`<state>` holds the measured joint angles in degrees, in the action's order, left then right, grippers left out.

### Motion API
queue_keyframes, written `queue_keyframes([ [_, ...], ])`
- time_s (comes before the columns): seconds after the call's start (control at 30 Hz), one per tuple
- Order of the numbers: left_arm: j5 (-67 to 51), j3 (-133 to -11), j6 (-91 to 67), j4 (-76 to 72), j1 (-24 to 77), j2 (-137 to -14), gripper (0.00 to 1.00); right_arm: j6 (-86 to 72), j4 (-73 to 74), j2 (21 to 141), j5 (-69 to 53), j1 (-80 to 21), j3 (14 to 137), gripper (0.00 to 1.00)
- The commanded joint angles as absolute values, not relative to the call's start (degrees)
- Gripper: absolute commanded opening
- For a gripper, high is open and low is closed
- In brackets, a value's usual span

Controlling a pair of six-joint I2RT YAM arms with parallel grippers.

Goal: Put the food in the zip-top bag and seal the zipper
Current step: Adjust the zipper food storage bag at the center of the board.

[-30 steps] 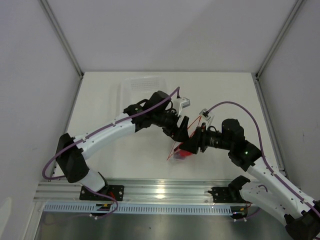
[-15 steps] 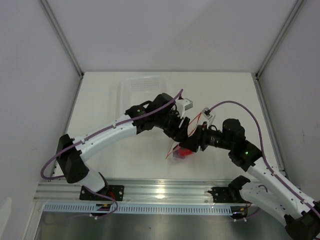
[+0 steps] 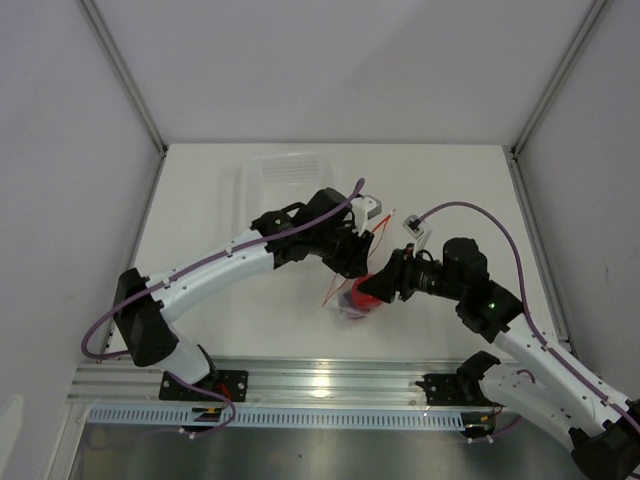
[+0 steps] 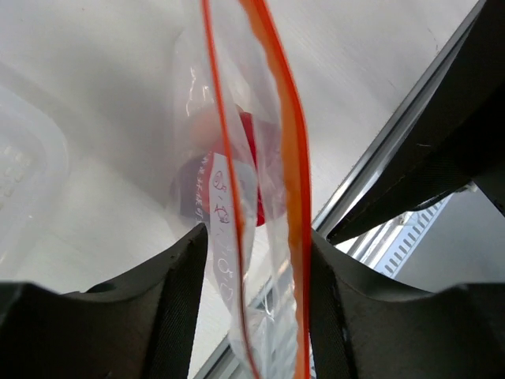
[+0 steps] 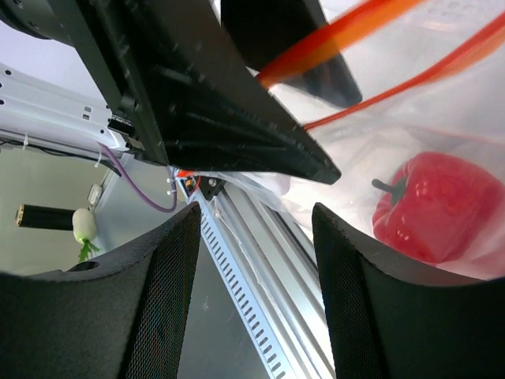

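The zip-top bag (image 3: 350, 303) stands tilted between the two grippers, its bottom low by the table. Its orange-red zipper (image 3: 372, 243) slants up to the back right. The red pepper piece (image 3: 366, 295) lies inside the bag and shows in the right wrist view (image 5: 442, 207). A peach patch (image 4: 207, 126) shows beside the red one (image 4: 254, 162); the purple piece is hidden. My left gripper (image 3: 352, 262) straddles the bag's mouth. Both zipper strips (image 4: 296, 189) run between its parted jaws, apart from each other. My right gripper (image 3: 384, 284) is open and empty beside the bag.
The white plastic tray (image 3: 285, 172) sits at the back left of the table, and its edge shows in the left wrist view (image 4: 24, 170). The aluminium rail (image 3: 320, 385) runs along the near edge, right below the bag.
The left gripper has moved slightly left. The zipper's upper end has swung up toward the back, and the bag's bottom has drifted left. The right gripper has barely moved.
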<state>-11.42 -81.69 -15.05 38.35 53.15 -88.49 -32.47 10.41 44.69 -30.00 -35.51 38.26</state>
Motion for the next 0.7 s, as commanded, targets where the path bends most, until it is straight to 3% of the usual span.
queue_keyframes([
  [0.0,-9.6,-84.7,-13.5,39.3,53.4,-88.2,0.54,-32.4,9.1,43.9,-30.0,-35.7,39.9,0.61],
  [0.07,-8.9,-84.9,-13.4,39.5,53.4,-88.6,0.58,-32.3,9.5,43.3,-29.3,-35.6,40.0,0.61],
  [0.2,-7.6,-86.0,-13.3,40.9,53.5,-89.4,0.55,-31.6,12.7,41.0,-27.7,-35.2,41.2,0.61],
  [0.27,-7.2,-86.5,-13.3,41.3,53.5,-89.6,0.63,-30.4,17.9,40.3,-23.4,-34.9,43.8,0.61],
  [0.43,-7.4,-87.8,-12.8,42.3,53.7,-90.3,0.69,-28.8,31.1,41.2,-11.2,-31.9,52.5,0.61],
  [0.67,-7.9,-88.7,-12.0,42.5,53.7,-90.8,0.49,-24.4,41.5,46.7,-9.3,-22.1,59.6,0.62],
])
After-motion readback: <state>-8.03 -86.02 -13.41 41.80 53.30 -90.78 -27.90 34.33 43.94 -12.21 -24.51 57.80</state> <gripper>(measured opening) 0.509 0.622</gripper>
